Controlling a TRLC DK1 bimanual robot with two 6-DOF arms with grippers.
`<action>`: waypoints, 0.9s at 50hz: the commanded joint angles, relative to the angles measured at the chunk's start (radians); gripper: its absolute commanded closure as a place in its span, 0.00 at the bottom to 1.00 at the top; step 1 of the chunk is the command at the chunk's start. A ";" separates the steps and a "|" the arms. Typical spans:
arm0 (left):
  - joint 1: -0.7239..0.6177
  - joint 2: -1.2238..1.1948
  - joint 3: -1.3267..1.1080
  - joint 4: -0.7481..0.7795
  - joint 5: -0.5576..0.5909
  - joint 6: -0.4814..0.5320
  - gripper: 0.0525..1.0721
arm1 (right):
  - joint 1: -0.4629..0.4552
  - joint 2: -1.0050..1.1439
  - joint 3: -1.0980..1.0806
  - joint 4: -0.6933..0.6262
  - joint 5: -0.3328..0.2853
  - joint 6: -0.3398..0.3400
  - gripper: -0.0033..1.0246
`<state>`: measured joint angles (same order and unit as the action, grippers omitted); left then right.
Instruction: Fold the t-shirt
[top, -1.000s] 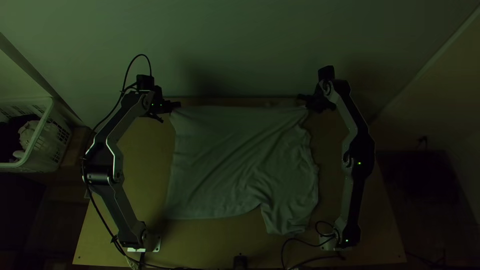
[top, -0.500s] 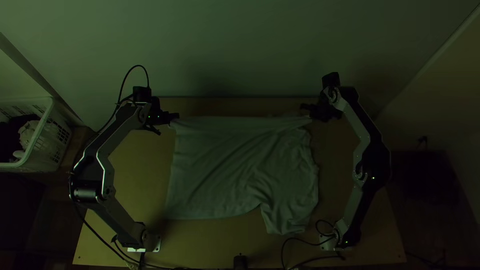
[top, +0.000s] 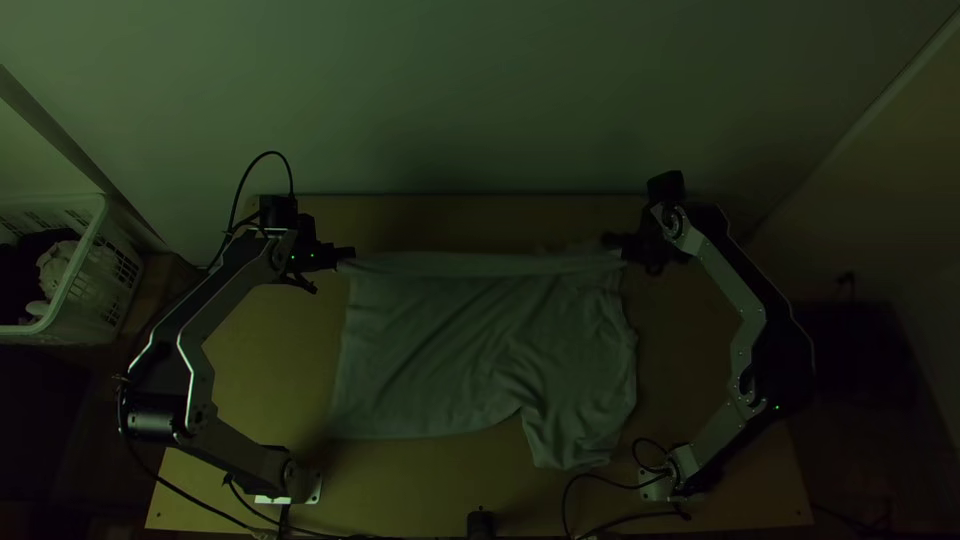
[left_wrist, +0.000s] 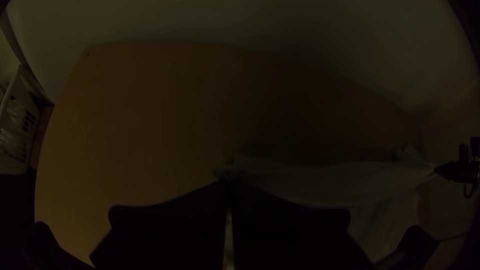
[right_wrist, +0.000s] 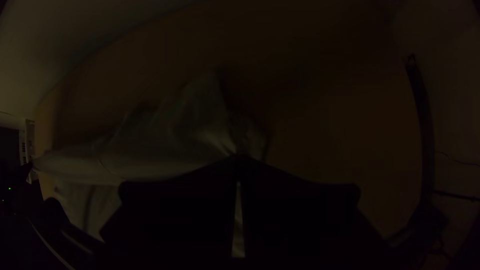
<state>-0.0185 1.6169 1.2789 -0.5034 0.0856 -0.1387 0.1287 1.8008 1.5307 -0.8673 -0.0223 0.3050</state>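
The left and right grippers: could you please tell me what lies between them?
The t-shirt does, its far edge stretched across from the left gripper to the right gripper; the top view shows this.

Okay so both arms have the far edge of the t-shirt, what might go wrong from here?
The right gripper pinches the t-shirt near a corner, with loose cloth beside its fingertips, so that bit might fold in crookedly. The stretch between it and the left gripper looks taut; pulling farther apart could slip a corner free. The cloth on the table is wrinkled, so creases may get trapped.
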 joint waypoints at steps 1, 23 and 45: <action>-0.005 -0.060 -0.075 0.022 -0.004 -0.012 0.98 | 0.006 -0.067 -0.089 0.017 0.015 -0.007 0.97; 0.022 -0.173 -0.309 0.083 -0.004 0.022 0.98 | 0.040 -0.227 -0.382 0.117 0.030 0.014 0.97; 0.022 -0.183 -0.375 0.117 -0.004 0.016 0.98 | 0.057 -0.247 -0.583 0.248 0.042 0.043 0.97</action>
<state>-0.0090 1.4517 0.9291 -0.3996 0.0864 -0.1307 0.1791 1.5780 1.0000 -0.6346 -0.0059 0.3298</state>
